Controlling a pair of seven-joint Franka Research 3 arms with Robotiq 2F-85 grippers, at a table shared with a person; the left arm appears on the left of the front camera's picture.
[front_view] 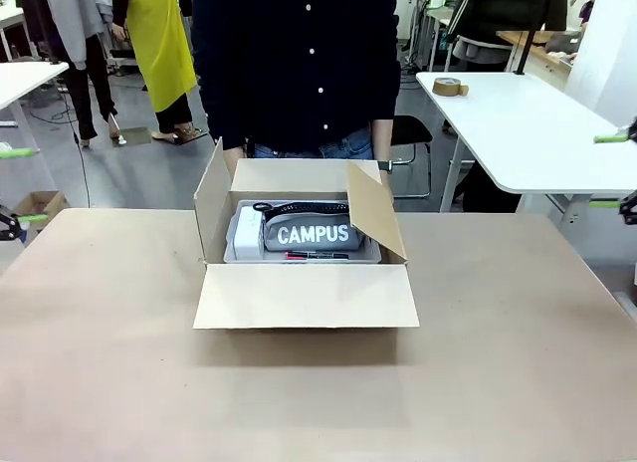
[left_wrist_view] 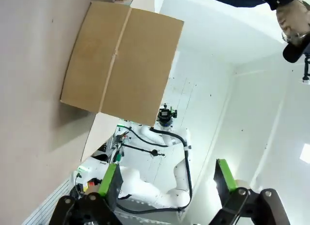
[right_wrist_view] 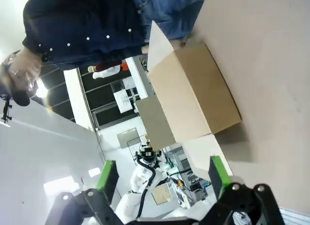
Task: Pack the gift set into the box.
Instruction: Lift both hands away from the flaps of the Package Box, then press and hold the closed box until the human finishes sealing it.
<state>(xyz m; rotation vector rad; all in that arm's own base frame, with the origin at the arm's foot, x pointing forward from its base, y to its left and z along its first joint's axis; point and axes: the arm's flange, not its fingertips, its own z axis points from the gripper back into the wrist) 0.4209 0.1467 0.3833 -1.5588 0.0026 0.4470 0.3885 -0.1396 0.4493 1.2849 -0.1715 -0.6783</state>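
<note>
The box (front_view: 306,295) stands open in the middle of the brown table, its front flap folded down flat toward me and its side flaps raised. The gift set (front_view: 311,233), a dark grey package lettered CAMPUS with a thin red strip, lies inside it. A person stands right behind the box with hands at its far corners. My left gripper (left_wrist_view: 167,167) is open and empty, well away from the box (left_wrist_view: 121,60). My right gripper (right_wrist_view: 162,162) is also open and empty, off to the other side of the box (right_wrist_view: 193,94).
A white table (front_view: 537,133) at the back right carries a roll of tape (front_view: 450,86). A small carton (front_view: 35,205) sits on the floor at the left. Bare brown tabletop (front_view: 318,402) stretches in front of the box and to both sides.
</note>
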